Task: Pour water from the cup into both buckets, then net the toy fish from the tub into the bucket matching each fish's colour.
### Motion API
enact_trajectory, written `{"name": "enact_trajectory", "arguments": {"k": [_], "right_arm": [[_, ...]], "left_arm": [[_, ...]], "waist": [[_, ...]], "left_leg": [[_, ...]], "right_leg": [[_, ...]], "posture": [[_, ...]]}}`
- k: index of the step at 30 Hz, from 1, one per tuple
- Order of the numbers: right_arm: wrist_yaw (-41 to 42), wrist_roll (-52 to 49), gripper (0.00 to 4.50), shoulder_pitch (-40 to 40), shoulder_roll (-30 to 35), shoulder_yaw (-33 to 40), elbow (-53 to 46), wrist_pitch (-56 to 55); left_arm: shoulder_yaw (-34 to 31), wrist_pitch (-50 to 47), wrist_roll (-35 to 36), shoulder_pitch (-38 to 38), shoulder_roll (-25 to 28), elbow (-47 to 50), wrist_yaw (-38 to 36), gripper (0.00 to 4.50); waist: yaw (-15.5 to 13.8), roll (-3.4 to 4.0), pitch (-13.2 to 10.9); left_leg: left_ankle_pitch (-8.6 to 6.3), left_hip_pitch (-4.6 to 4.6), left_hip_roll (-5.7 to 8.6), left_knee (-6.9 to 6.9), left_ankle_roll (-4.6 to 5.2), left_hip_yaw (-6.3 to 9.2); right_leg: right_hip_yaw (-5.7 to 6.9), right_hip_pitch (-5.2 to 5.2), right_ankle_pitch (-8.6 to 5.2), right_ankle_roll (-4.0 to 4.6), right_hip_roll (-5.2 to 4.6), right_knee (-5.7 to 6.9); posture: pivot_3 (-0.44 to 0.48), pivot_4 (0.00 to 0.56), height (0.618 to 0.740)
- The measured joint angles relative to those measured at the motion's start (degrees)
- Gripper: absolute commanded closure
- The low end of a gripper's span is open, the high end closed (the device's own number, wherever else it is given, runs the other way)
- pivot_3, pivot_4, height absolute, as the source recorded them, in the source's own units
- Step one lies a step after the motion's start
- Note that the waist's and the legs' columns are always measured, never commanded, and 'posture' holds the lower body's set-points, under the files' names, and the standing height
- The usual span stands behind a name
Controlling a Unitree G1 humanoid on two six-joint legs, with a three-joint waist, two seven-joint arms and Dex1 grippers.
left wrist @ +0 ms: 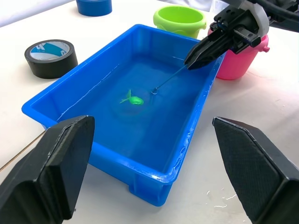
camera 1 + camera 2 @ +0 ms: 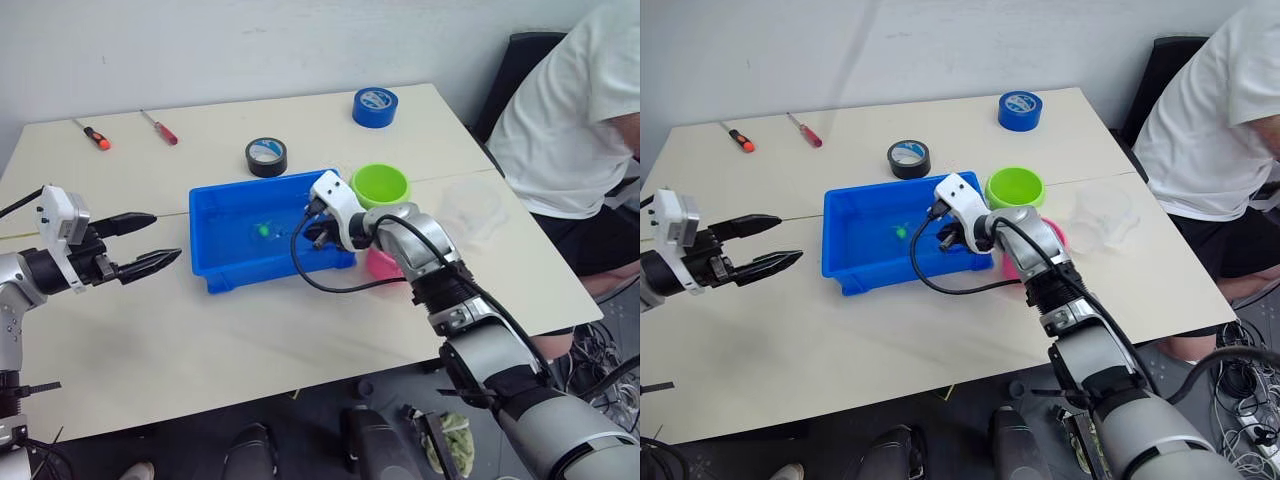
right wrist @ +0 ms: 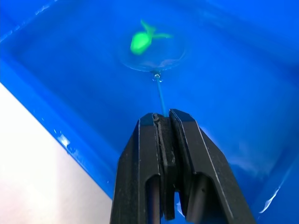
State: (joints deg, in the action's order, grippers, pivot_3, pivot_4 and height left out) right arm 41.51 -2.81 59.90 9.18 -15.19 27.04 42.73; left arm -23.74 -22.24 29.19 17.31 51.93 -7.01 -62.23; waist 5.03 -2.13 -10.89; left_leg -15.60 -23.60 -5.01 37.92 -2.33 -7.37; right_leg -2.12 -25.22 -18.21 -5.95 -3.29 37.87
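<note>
Right pincer (image 3: 163, 122), closest to the lens, is clamped on the net's thin handle over the tub (image 2: 215, 272). Net (image 3: 152, 51): a round hoop, nearly see-through in the water, lying under the one green fish (image 1: 132, 99) near the tub's middle. To do the step well, judged from this: lift slowly and level so the fish stays centred, then carry it to the green bucket (image 2: 380, 185) just behind the tub's far right corner. Pink bucket (image 1: 243, 56) stands beside the near right corner. Left pincer (image 2: 138, 245) hangs spread apart, well left of the tub above the worktop (image 2: 250, 340).
</note>
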Motion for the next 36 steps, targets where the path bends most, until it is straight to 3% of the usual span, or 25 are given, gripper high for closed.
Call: {"name": "enact_trajectory", "arguments": {"k": [9, 13, 19, 27, 32, 36], "right_arm": [[3.0, -6.9, 4.5, -1.6, 5.3, 4.3, -19.1, 9.6], [3.1, -9.2, 4.5, -3.4, 6.6, 4.4, -22.8, 12.2], [1.9, -10.3, 4.5, -3.6, 7.6, 4.6, -24.1, 12.4], [-0.3, -12.0, 4.5, -4.6, 12.1, 10.9, -25.3, 11.9], [-0.8, -11.8, 4.5, -5.5, 22.0, 16.3, -24.4, 9.9], [-0.7, -11.9, 4.5, -6.7, 25.5, 18.1, -24.4, 9.5]], "left_arm": [[0.5, -0.2, 0.0, 3.7, 0.0, -0.2, -0.7, 0.08], [2.5, -0.4, 0.0, 6.4, 0.0, -0.7, -1.7, 0.08], [3.9, -0.4, 0.0, 9.1, 0.0, -2.4, -2.3, 0.08], [9.2, -0.2, -0.1, 16.0, -2.2, -4.4, -4.3, 0.08], [12.0, 2.4, -1.8, 20.9, -3.6, -10.1, -6.2, 0.08], [13.5, 3.9, -2.7, 23.6, -4.8, -13.5, -7.1, 0.08]], "waist": [[-0.2, 0.0, 0.0], [-0.2, -0.01, 0.0], [-0.2, -0.01, 0.0], [-0.8, -0.01, 0.0], [-1.0, 0.0, 0.0], [-1.1, -0.01, 0.0]], "left_leg": [[0.01, -0.41, 0.0, 0.11, -0.01, 0.16], [0.01, -0.44, 0.01, 0.11, 0.0, 0.19], [0.01, -0.45, 0.01, 0.12, 0.0, 0.19], [0.04, -0.52, 0.09, 0.18, 0.05, 0.22], [0.04, -0.51, 0.09, 0.16, 0.06, 0.19], [0.05, -0.51, 0.09, 0.15, 0.07, 0.2]], "right_leg": [[0.12, -0.27, 0.0, 0.0, 0.0, 0.02], [0.15, -0.28, 0.0, 0.0, 0.0, 0.03], [0.15, -0.28, 0.0, 0.0, 0.01, 0.01], [0.16, -0.27, 0.03, -0.06, -0.02, -0.02], [0.13, -0.28, 0.03, -0.06, -0.02, -0.07], [0.14, -0.28, 0.03, -0.06, 0.0, -0.07]], "posture": [[0.0, 0.15, 0.731], [0.0, 0.15, 0.731], [0.0, 0.15, 0.731], [0.0, 0.15, 0.731], [0.0, 0.15, 0.731], [0.0, 0.15, 0.731]]}}
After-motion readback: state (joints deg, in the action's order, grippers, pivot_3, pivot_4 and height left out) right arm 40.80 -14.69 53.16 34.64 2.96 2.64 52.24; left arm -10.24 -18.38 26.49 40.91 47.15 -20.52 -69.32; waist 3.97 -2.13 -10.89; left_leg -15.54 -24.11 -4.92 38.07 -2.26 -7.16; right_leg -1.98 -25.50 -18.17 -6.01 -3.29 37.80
